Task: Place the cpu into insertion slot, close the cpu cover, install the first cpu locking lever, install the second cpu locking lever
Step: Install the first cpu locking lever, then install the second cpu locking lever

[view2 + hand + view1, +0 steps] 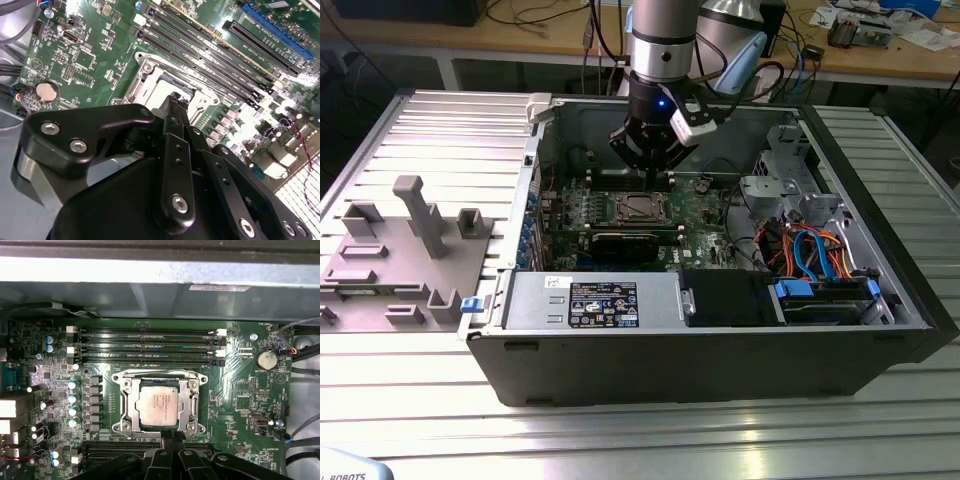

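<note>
The cpu [159,406] has a matt silver-grey metal top. The cover [191,402] is shiny bare metal. The gripper [168,436] looks like smooth black plastic or metal. The board [240,390] is glossy green.

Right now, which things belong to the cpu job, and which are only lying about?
Job: cpu, slot, cover, gripper.
Lying about: coin battery, grey fixture, drive cables.
</note>
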